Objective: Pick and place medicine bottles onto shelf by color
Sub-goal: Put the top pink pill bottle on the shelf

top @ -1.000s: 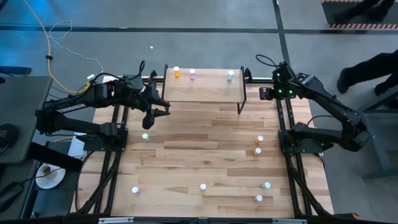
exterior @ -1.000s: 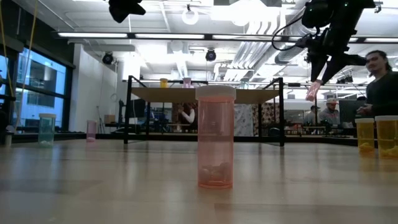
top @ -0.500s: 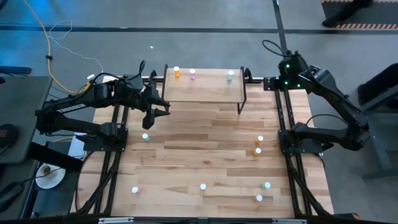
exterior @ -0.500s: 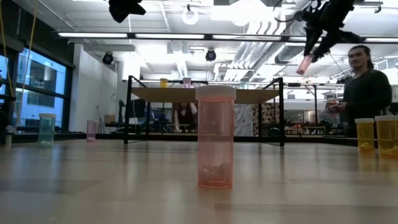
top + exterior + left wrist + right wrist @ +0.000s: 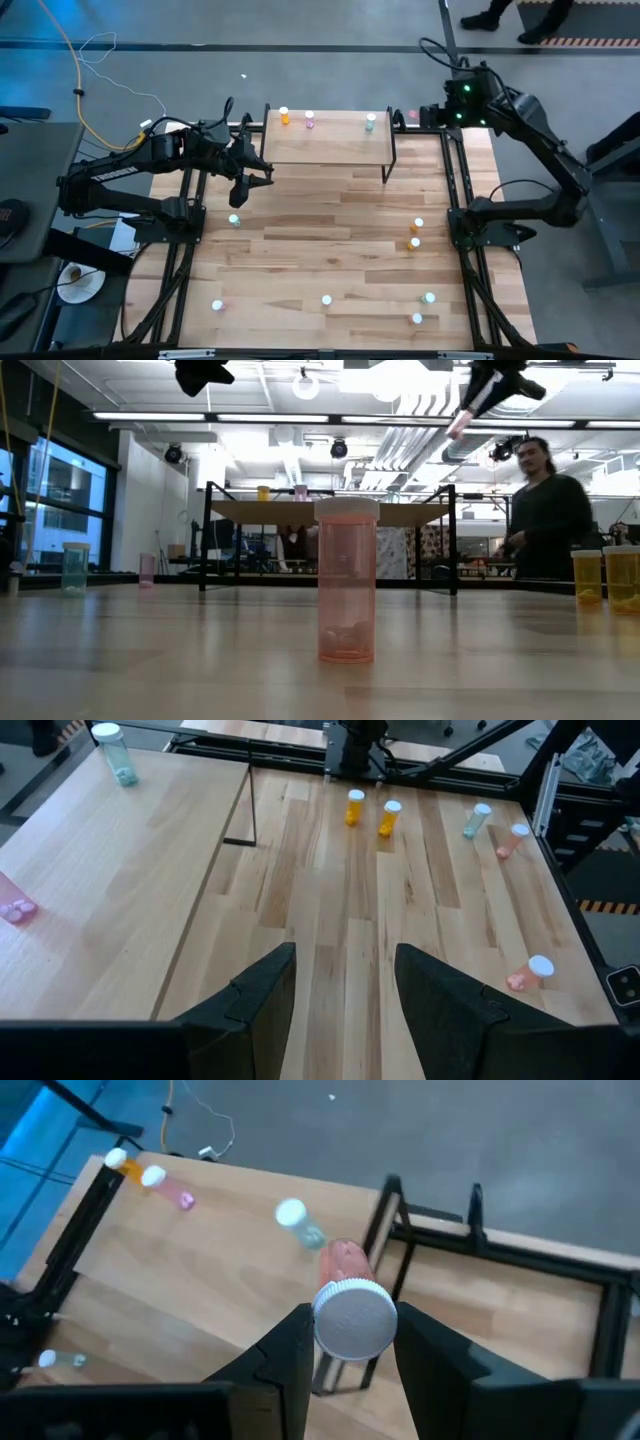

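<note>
My right gripper [image 5: 420, 115] hangs high off the right end of the shelf [image 5: 330, 148], shut on a pink, white-capped medicine bottle [image 5: 345, 1265]. The shelf top carries an orange bottle [image 5: 285, 116], a pink one [image 5: 309, 121] and a teal one [image 5: 370, 122], each upright on its base. My left gripper [image 5: 343, 985] waits open above the table, by the shelf's left front corner, with nothing between its fingers. More bottles stand on the table: two orange [image 5: 414, 241], a teal one [image 5: 234, 220] and several near the front edge [image 5: 326, 299]. My right gripper pinches the pink bottle at its white cap end [image 5: 352, 1320] between its two fingers. The bottle lies along the fingers, cap toward the wrist, with its pink body [image 5: 458, 426] sticking out past the fingertips. The fingers slant downward and the bottle hangs tilted, clear of everything.
A pink bottle [image 5: 346, 582] stands close in front of the low camera. The shelf's black legs [image 5: 388, 165] stand on the table's far part. A person [image 5: 540, 510] moves in the room behind the table. Bare wood lies in the table's middle [image 5: 330, 230].
My right gripper has risen steeply with the pink bottle and gone toward the table's far edge, beside the shelf's right end, tipping as it went. The bottle stays in the grip. A person has walked across the room behind.
</note>
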You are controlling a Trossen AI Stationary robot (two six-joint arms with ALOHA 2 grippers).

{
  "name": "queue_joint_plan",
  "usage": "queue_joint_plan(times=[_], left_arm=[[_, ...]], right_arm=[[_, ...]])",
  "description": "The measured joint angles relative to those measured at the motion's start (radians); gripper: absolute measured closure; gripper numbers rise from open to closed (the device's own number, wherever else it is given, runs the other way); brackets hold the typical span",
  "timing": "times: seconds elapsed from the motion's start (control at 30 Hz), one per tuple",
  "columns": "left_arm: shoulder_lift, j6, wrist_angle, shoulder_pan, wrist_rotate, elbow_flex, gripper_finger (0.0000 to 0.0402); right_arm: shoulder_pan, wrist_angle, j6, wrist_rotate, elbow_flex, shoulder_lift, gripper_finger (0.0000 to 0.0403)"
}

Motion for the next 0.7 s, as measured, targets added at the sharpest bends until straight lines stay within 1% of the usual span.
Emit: queue_joint_plan(times=[0.27,0.7], left_arm=[[0.000,0.001,0.000,0.000,0.000,0.000,0.0238],[0.000,-0.016,0.000,0.000,0.000,0.000,0.0238]], right_arm=[[0.036,-0.072,-0.034,0.043,0.202,0.180,0.0284],[0.084,-0.239,-0.094,0.042,0.565,0.463,0.0284]])
